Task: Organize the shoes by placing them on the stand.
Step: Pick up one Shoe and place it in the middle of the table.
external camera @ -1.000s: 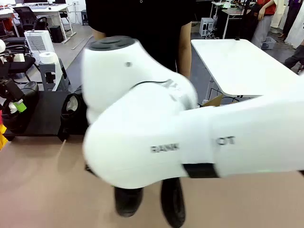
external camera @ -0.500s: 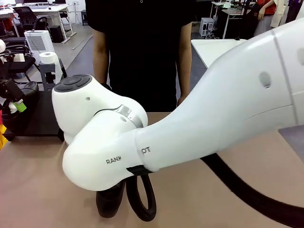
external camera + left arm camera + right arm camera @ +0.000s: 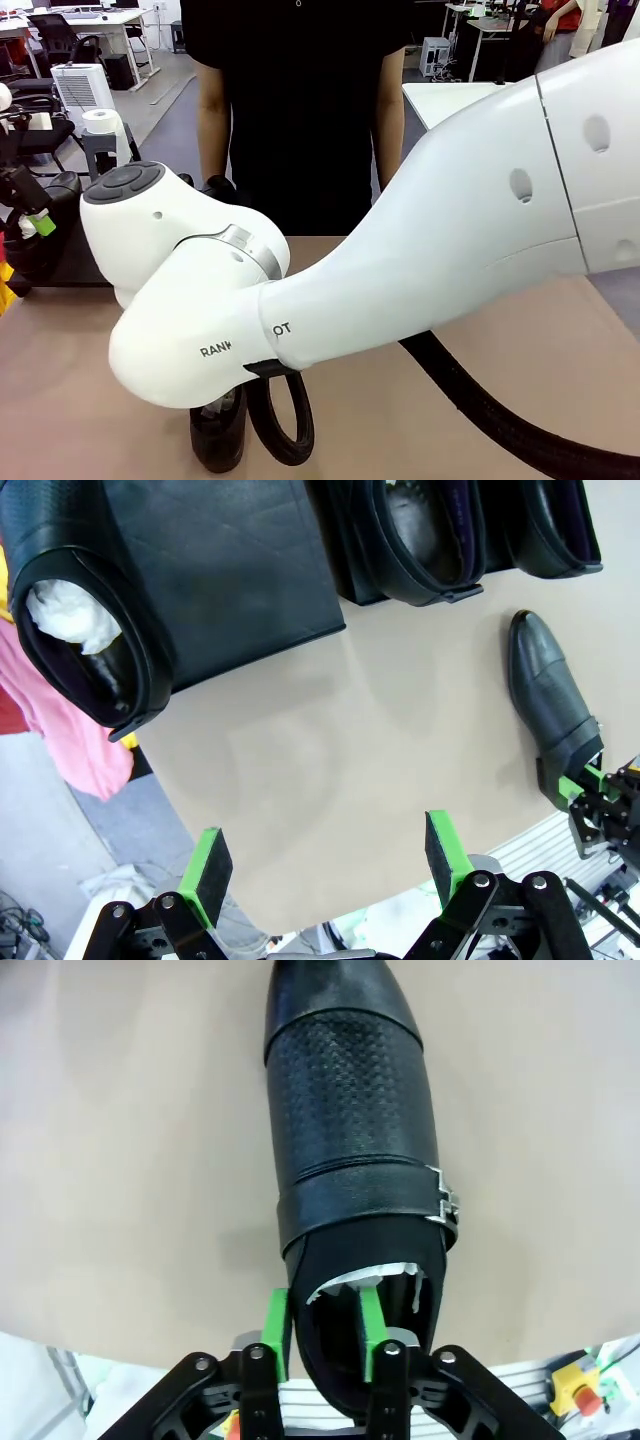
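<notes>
Shoe (image 3: 350, 1150) number four is lying toe-away on the tan bench (image 3: 120, 1160), close to the robot's edge, and its heel collar is being straddled by the right pincer (image 3: 323, 1325): one green pad is sitting outside the collar, the other inside the opening. Whether the leather is being squeezed or only bracketed cannot be told. Three other shoes are resting on the black stand (image 3: 240, 570) at the bench's left end, one (image 3: 85, 640) apart from the other pair. The left pincer (image 3: 325, 865) is being held wide apart over bare bench.

Compared with a second ago, the white right arm (image 3: 330, 260) is being seen swung further leftward and lower in the front view, and the shoe beneath it has been shifted left. Partial lettering, "RANK" and "OT", is being shown on the arm.
</notes>
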